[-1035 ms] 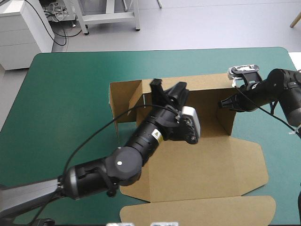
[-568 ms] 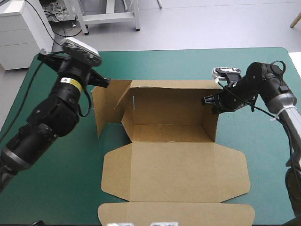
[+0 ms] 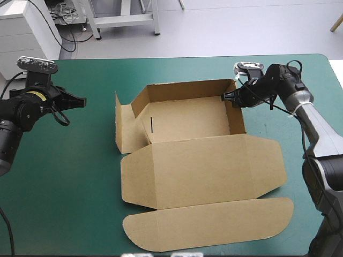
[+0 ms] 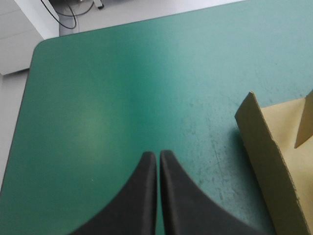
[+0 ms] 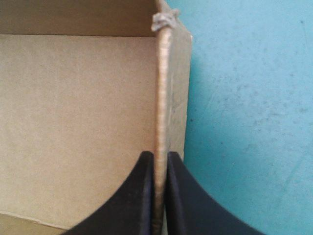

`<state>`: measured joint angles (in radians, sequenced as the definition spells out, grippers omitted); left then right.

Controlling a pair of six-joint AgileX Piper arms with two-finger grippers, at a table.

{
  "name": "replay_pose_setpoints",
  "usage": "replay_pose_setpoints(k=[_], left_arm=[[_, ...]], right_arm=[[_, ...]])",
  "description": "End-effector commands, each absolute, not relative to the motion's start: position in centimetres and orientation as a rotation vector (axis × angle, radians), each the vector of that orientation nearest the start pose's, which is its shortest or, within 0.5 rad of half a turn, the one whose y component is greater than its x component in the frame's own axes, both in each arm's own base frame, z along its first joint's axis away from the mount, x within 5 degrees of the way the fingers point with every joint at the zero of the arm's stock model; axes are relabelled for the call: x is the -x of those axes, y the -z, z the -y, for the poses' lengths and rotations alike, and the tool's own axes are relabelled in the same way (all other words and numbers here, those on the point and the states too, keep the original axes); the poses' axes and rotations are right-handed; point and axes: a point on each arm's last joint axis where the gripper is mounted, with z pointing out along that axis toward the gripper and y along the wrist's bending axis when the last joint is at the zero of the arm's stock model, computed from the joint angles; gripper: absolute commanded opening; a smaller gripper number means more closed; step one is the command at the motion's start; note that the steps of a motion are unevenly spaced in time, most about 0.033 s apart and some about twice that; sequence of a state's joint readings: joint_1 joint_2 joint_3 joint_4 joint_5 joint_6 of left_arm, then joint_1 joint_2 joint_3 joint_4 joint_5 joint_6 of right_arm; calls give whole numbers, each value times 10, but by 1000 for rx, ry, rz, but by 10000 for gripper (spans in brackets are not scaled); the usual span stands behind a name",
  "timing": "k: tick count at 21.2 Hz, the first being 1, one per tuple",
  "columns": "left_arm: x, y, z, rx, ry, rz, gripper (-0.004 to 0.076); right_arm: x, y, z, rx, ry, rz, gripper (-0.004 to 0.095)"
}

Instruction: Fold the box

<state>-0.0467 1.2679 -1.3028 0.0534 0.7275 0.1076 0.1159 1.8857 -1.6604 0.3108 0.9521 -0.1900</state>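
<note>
The teal-green surface (image 3: 80, 171) carries the brown box (image 3: 203, 171) a little right of its middle, with bare cover wide on the left. The box stands as an open tray. Its far wall (image 3: 185, 90) and right wall (image 3: 237, 115) are upright, and the floor between them is bare. On the left, a side flap (image 3: 124, 128) stands splayed outward from the tray rather than tucked in. Just inside it, the left wall leans and shows a short dark slot (image 3: 153, 126). The lid (image 3: 203, 168) lies flat toward the near edge, and its long rounded tuck flap (image 3: 209, 225) lies nearest of all.

The right jaws are clamped on the box at the top edge of the right wall, close to its far corner. In the right wrist view the wall's edge runs up between the two black fingers (image 5: 137, 200) to a frayed corner (image 5: 164, 19).

The left jaws are pressed together and hold nothing. They hang over bare cover near the left edge, well apart from the box. In the left wrist view the splayed flap's edge shows ahead of them and off to one side.
</note>
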Motion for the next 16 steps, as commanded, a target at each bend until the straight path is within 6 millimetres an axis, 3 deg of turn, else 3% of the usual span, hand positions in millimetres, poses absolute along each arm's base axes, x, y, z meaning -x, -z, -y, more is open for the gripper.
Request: replay_pose_setpoints(k=[1,2,6,8,16], left_arm=[[-272,-418,10,-189,-73,-2105,1],[-272,-417,10,-188,-71,-2106,1],[-279,-409,11,-187,-53,-2146,1],[-281,-405,11,-189,-52,-2171,1],[-280,-400,11,-208,-58,-2216,1]], right_arm=[[-408,-311,-71,319,-321,-2552,27],[-408,-313,-70,327,-303,-2549,64],[-412,-329,-70,331,-291,-2494,430],[-413,-336,-71,334,-288,-2470,521],[-405,-377,-71,457,-264,-2413,520]])
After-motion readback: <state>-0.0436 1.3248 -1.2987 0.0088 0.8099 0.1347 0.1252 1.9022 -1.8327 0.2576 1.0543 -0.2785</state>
